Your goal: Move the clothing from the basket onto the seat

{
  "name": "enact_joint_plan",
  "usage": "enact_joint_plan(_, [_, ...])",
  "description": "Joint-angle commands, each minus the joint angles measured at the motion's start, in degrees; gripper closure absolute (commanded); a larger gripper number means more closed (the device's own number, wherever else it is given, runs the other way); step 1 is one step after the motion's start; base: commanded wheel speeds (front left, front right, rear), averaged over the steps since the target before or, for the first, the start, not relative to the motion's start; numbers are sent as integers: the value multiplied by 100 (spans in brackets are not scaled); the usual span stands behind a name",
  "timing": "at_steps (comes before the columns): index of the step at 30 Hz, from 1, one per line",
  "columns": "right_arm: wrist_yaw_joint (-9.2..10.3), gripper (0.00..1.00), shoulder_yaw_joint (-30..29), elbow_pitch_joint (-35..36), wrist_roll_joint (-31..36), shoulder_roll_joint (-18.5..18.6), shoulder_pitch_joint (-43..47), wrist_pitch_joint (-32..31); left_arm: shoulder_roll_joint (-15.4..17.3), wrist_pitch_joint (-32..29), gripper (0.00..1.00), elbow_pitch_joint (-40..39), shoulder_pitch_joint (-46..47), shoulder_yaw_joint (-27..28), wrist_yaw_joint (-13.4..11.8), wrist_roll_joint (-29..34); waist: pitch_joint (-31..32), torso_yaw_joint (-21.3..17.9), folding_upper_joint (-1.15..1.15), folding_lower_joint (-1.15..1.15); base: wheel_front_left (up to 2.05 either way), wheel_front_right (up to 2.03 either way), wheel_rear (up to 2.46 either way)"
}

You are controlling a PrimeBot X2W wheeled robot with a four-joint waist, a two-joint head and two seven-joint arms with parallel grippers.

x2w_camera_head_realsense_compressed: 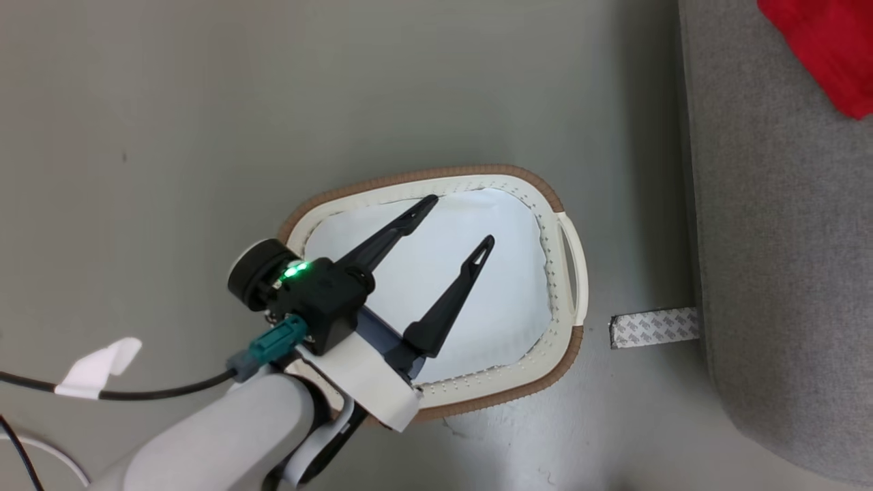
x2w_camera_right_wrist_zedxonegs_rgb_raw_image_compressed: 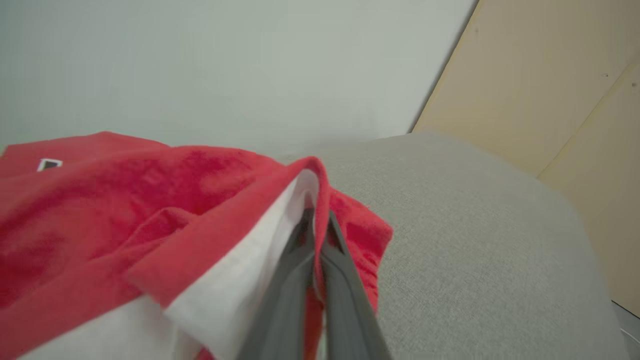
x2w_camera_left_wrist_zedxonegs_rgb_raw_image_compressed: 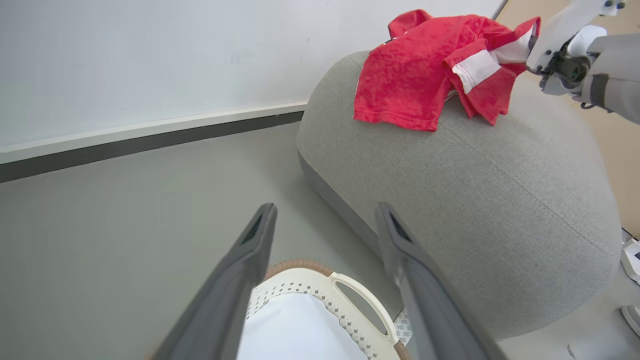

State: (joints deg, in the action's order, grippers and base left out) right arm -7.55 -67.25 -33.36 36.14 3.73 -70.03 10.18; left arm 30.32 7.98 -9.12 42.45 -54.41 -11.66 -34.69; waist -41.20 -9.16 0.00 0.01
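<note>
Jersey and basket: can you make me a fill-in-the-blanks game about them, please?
1. The ____ jersey lies on the seat.
2. The right claw is ____ (open or shut) on the jersey.
3. The left claw hangs ____ (open or shut) above the basket.
4. The cloth in the basket is ____.

Missing words: red; shut; open; white.

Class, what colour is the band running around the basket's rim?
Brown. The band on the basket shows best in the head view.
</note>
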Motion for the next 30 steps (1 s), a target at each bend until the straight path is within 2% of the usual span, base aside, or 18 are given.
enact_joint_plan(1, [13,0,30,-172,97,-8,174,10,32,22,0,56,-19,32,-40,44,106,-18,0,-1,0,0,0])
enact_joint_plan(9, [14,0,405,-662,209,65,923,394,-114,330,0,382,-357,195,-189,-247,829,-82,0,-1,0,0,0])
enact_joint_plan(13, [14,0,695,-861,39,81,1643,498,-120,458,0,584,-626,298,-263,-436,1314,-113,0,-1,0,0,0])
enact_joint_plan(15, [14,0,1145,-536,-324,72,1968,501,-111,523,0,686,-799,354,-331,-484,1562,-129,0,-1,0,0,0])
enact_joint_plan(19, [14,0,2013,67,-1090,-47,2882,500,-176,634,0,818,-1170,478,-279,-680,2026,-68,0,-1,0,0,0])
enact_joint_plan(21, [14,0,2206,238,-1276,-56,3073,501,-195,667,0,857,-1256,512,-289,-695,2138,-31,0,-1,0,0,0])
enact_joint_plan(26, [13,0,3089,805,-2085,-89,3899,502,-392,715,0,1025,-1655,811,-330,-569,2612,270,0,-1,0,0,0])
enact_joint_plan(30, [14,0,3730,1071,-2580,-79,4447,503,-647,715,0,1081,-2091,1346,-313,-204,3015,580,0,-1,0,0,0])
